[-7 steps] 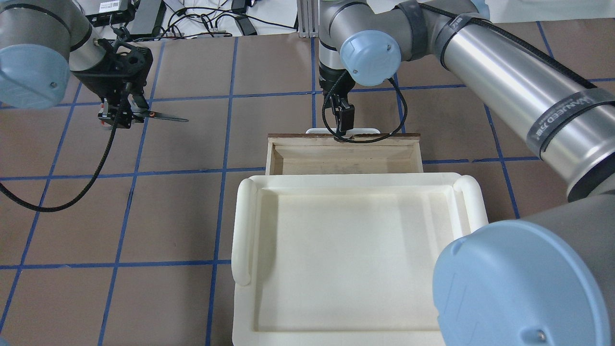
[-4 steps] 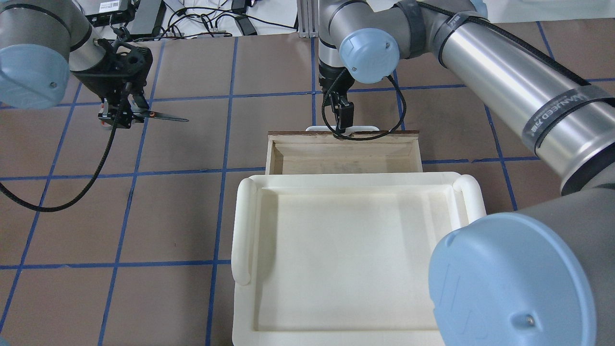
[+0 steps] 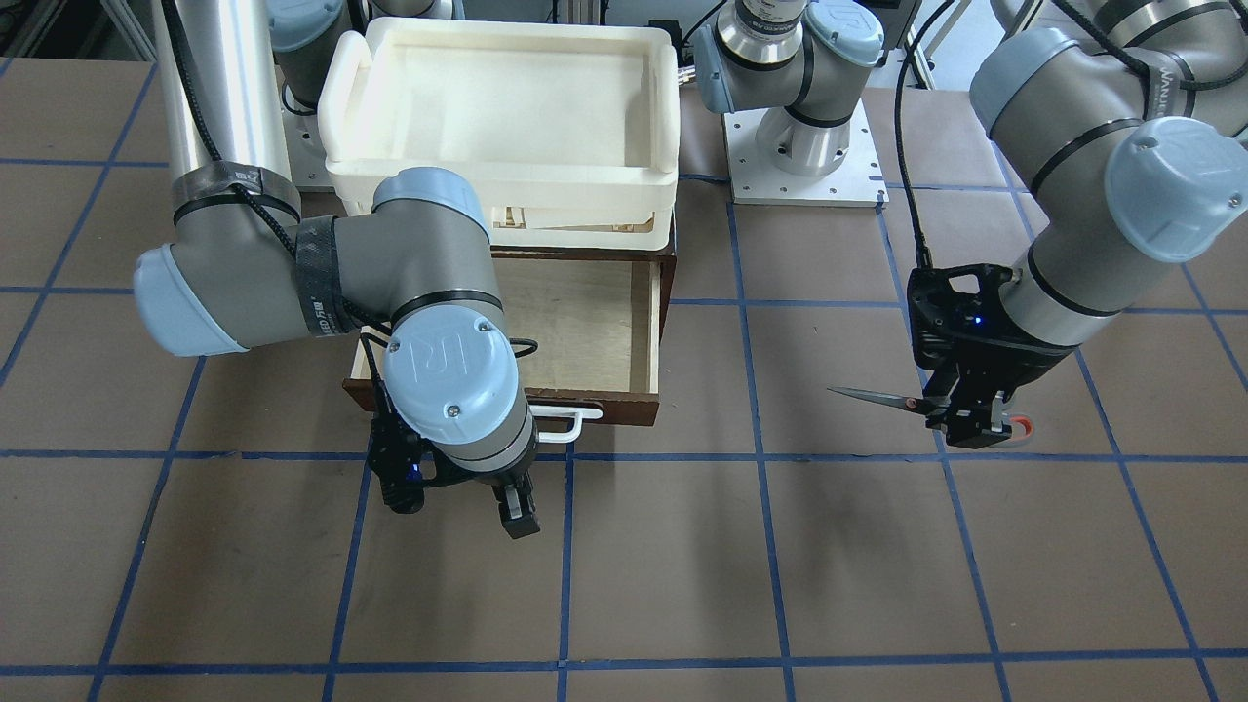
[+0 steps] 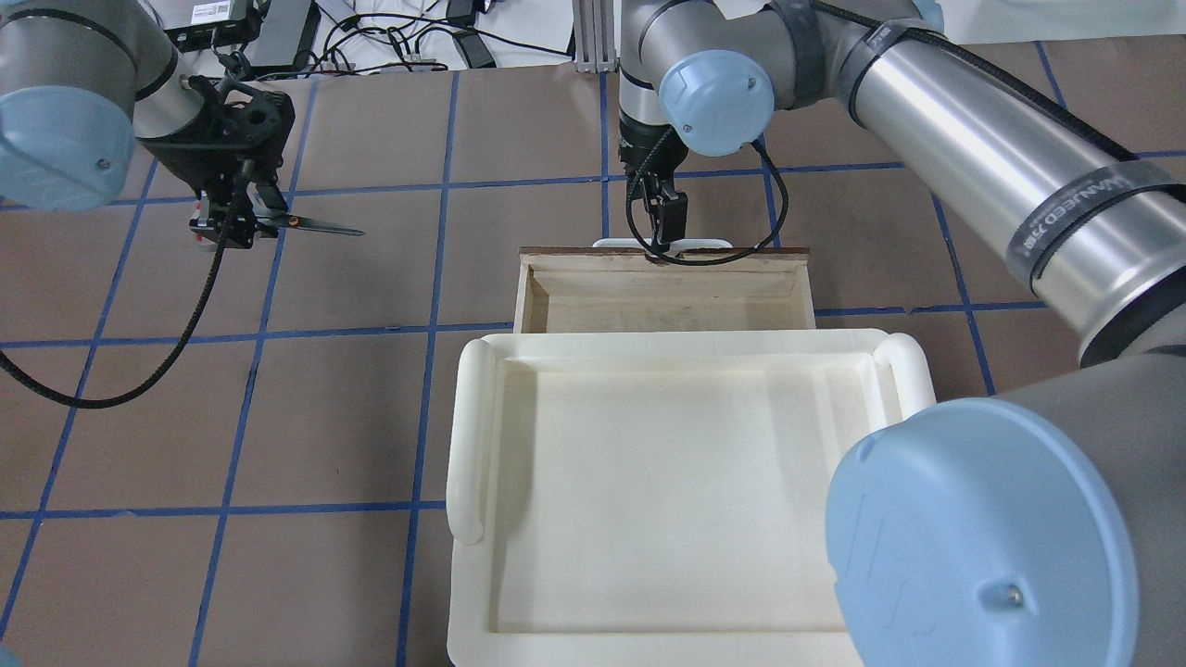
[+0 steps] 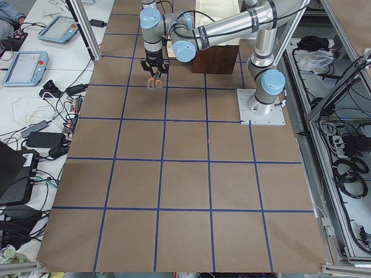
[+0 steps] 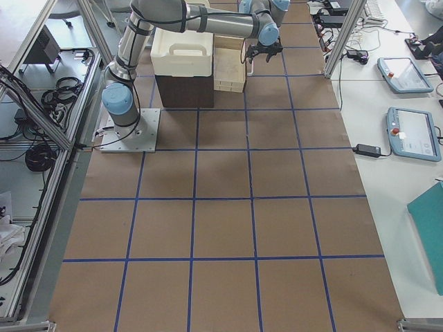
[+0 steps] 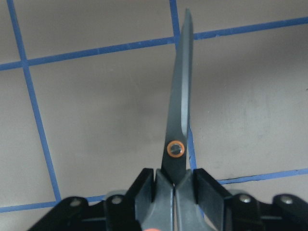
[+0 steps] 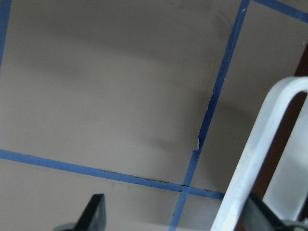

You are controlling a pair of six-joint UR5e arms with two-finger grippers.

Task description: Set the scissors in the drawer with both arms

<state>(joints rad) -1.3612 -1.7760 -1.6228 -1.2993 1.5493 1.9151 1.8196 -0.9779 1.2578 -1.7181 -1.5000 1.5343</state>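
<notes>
The scissors (image 4: 315, 225) are held level above the table by my left gripper (image 4: 227, 222), which is shut on their handle end, blades pointing toward the drawer. In the left wrist view the dark blades (image 7: 179, 120) stick out between the closed fingers (image 7: 144, 190). The brown wooden drawer (image 4: 741, 252) is pulled open, its plywood inside bare (image 3: 585, 322). My right gripper (image 3: 458, 502) is open and empty, one finger hooked behind the white bar handle (image 3: 570, 419). In the right wrist view the handle (image 8: 262, 139) lies by one fingertip (image 8: 260, 214).
A cream-white plastic tray (image 4: 468, 445) sits on top of the cabinet above the drawer, and its rim (image 3: 663, 97) shows in the front view. Brown table with blue tape grid all around. Cables and boxes lie at the far edge (image 4: 278, 28).
My right gripper has moved a little farther from the robot, and the drawer's front edge slid slightly farther out. The left arm and scissors have not moved.
</notes>
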